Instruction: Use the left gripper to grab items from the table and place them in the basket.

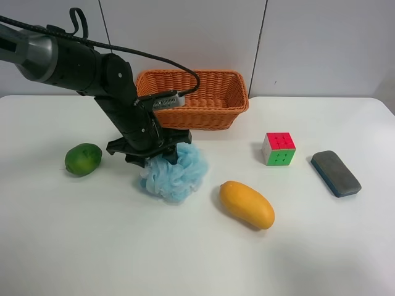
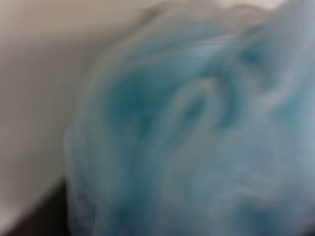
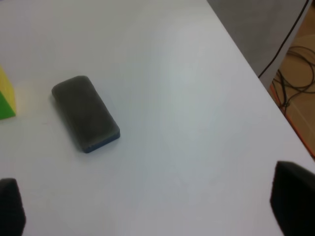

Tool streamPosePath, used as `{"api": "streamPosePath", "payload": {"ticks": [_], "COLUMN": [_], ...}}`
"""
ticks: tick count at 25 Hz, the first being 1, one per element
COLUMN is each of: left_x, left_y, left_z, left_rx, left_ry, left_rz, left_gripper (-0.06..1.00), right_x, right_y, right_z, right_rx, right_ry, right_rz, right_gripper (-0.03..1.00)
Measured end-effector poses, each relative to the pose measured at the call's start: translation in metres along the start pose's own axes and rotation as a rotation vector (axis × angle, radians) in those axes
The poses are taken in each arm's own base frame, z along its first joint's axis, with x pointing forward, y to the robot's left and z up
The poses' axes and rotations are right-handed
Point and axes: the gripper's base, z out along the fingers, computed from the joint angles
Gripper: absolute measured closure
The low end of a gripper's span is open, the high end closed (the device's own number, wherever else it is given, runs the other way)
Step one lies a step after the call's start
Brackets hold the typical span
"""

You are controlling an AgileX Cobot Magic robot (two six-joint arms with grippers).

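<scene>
The arm at the exterior high view's left ends in my left gripper point(image 1: 154, 154), a black claw pressed down onto the top of the light-blue bath pouf point(image 1: 176, 174) on the white table point(image 1: 308, 259). Its fingers look spread, with their tips sunk in the mesh. The left wrist view is filled by the blurred pouf point(image 2: 197, 128). The wicker basket point(image 1: 207, 114) stands behind the arm. A green fruit point(image 1: 83, 158), a mango point(image 1: 247, 204), a puzzle cube point(image 1: 278, 148) and a grey-blue block point(image 1: 335, 173) lie on the table. My right gripper point(image 3: 152, 206) is open above the table near the block point(image 3: 86, 113).
In the right wrist view the table's edge runs diagonally, with floor and cables point(image 3: 300, 73) beyond it, and a corner of the cube point(image 3: 6, 96) shows at the frame's edge. A grey panelled wall point(image 1: 321, 43) stands behind the table.
</scene>
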Motion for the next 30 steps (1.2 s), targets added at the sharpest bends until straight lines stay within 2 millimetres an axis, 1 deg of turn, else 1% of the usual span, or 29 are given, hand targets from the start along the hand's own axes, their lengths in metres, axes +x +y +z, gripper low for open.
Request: {"api": "streamPosePath", "payload": {"ticks": [1,2,8,10,13,22,25,30], "left_x": [0.0,0.0,0.0,0.0,-0.002,-0.015,-0.03,-0.058], "left_y": [0.0,0.0,0.001,0.002,0.006,0.013,0.009,-0.007], "left_z": [0.0,0.0,0.0,-0.004,-0.019,-0.097,-0.121,-0.163], "left_rx": [-0.001,-0.001,-0.007,-0.007,-0.011,0.027,0.009,0.001], "left_ry": [0.0,0.0,0.006,0.009,0.015,-0.114,-0.156,-0.304], "left_rz": [0.004,0.006,0.01,0.007,0.007,0.002,0.042,0.122], "left_gripper": [0.72,0.78,0.79,0.79,0.79,0.79,0.79,0.79], "right_x": [0.0,0.0,0.0,0.0,0.0,0.0,0.0,0.0], "right_y": [0.0,0.0,0.0,0.0,0.0,0.0,0.0,0.0], "right_z": [0.0,0.0,0.0,0.0,0.0,0.0,0.0,0.0], "right_rx": [0.0,0.0,0.0,0.0,0.0,0.0,0.0,0.0], "right_ry": [0.0,0.0,0.0,0.0,0.0,0.0,0.0,0.0], "right_rz": [0.0,0.0,0.0,0.0,0.0,0.0,0.0,0.0], "right_gripper": [-0.02,-0.02,-0.02,-0.02,-0.02,-0.02,-0.02,-0.02]}}
